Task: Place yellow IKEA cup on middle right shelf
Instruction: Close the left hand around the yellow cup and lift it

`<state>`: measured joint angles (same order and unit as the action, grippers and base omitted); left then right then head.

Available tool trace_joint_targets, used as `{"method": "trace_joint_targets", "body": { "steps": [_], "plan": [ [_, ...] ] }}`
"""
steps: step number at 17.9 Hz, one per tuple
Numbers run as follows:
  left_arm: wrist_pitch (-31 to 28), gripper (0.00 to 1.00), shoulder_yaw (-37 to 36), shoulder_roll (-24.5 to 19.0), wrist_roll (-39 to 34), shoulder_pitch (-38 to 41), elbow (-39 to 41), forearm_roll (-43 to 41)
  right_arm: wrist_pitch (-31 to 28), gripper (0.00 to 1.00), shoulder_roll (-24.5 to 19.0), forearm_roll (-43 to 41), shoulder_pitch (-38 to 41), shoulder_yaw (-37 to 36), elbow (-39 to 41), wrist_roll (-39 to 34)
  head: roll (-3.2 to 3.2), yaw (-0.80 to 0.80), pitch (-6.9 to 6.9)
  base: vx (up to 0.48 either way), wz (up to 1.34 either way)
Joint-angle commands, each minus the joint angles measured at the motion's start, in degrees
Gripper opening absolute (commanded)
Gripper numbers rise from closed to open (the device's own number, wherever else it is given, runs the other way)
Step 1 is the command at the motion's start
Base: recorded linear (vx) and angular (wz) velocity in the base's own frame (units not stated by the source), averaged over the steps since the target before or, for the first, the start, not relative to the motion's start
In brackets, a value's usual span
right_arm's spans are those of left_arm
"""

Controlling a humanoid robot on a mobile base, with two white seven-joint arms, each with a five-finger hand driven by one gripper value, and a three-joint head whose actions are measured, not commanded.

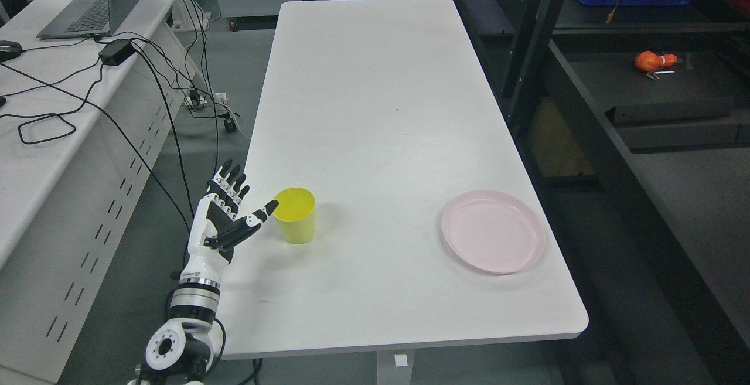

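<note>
Head view
Table: a white table (pixel 375 109) runs lengthwise away from the camera, filling the middle of the picture.
Cup: a yellow cup (pixel 296 215) stands upright on the table near its left edge, toward the near end, mouth up; it is on the table, not on any shelf.
Plate: a pink plate (pixel 493 231) lies flat on the table near the right edge, well apart from the cup.
Left hand: the left hand (pixel 225 216) comes up from the lower left, at the table's left edge, just beside the cup.
Fingers: the four fingers (pixel 230 181) are stretched out and point away from the camera; the thumb (pixel 262 213) reaches out toward the cup, its tip at or very near the cup's wall. Whether it touches cannot be told. The hand is spread wide and has hold of nothing.
Forearm: the white and black forearm (pixel 196 291) rises from the bottom edge, alongside the table's left edge.
Right hand: does not show.
Shelf: a dark shelf (pixel 644 98) stands to the right of the table; an orange thing (pixel 653 60) lies on one of its boards, too small to tell what it is.
Desk: a white desk (pixel 53 139) stands at the left, with a laptop (pixel 96 4) at its far end and black cables (pixel 146 74) trailing across it and down to the floor.
</note>
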<state>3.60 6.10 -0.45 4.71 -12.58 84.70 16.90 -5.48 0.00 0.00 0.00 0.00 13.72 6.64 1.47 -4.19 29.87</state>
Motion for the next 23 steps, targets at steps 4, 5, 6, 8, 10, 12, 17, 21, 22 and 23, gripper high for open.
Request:
{"method": "trace_joint_targets", "body": {
  "steps": [4, 5, 6, 8, 10, 12, 17, 21, 22, 23],
  "plan": [
    [-0.3, 0.99, -10.8, -0.6, 1.9, -3.3, -10.9, 0.6, 0.1, 0.99, 1.0, -1.4, 0.8, 1.0, 0.0, 0.0, 0.0, 0.0, 0.0, 0.0, 0.0],
    [-0.3, 0.99, -11.5, -0.6, 1.9, -3.3, -10.9, 0.6, 0.1, 0.99, 1.0, -1.4, 0.8, 1.0, 0.0, 0.0, 0.0, 0.0, 0.0, 0.0, 0.0],
    [-0.3, 0.99, -11.7, -0.6, 1.9, -3.3, -11.0, 0.6, 0.1, 0.99, 1.0, -1.4, 0.8, 1.0, 0.0, 0.0, 0.0, 0.0, 0.0, 0.0, 0.0],
    [-0.5, 0.99, -11.7, -0.6, 1.9, -3.2, -11.0, 0.4, 0.1, 0.99, 1.0, -1.4, 0.8, 1.0, 0.0, 0.0, 0.0, 0.0, 0.0, 0.0, 0.0],
    [-0.6, 0.99, -11.7, -0.6, 1.8, -3.2, -11.2, 0.3, 0.1, 0.99, 1.0, -1.4, 0.8, 1.0, 0.0, 0.0, 0.0, 0.0, 0.0, 0.0, 0.0],
    [-0.6, 0.99, -11.3, -0.6, 1.8, -3.3, -12.6, 0.2, 0.1, 0.99, 1.0, -1.4, 0.8, 1.0, 0.0, 0.0, 0.0, 0.0, 0.0, 0.0, 0.0],
    [-0.6, 0.96, -10.9, -0.6, 1.9, -3.4, -13.1, 0.2, 0.1, 0.99, 1.0, -1.4, 0.8, 1.0, 0.0, 0.0, 0.0, 0.0, 0.0, 0.0, 0.0],
    [-0.2, 0.81, -10.0, -0.6, 2.0, -3.3, -13.1, 0.4, 0.1, 0.99, 1.0, -1.4, 0.8, 1.0, 0.1, 0.0, 0.0, 0.0, 0.0, 0.0, 0.0],
    [0.2, 0.72, -8.7, -0.6, 2.1, -3.3, -13.1, 0.5, 0.1, 0.99, 1.0, -1.4, 0.8, 1.0, 0.0, 0.0, 0.0, 0.0, 0.0, 0.0, 0.0],
    [1.0, 0.64, -7.7, -0.6, 2.2, -3.3, -13.0, 0.6, 0.1, 0.99, 1.0, -1.4, 0.8, 1.0, 0.0, 0.0, 0.0, 0.0, 0.0, 0.0, 0.0]
  ]
}}
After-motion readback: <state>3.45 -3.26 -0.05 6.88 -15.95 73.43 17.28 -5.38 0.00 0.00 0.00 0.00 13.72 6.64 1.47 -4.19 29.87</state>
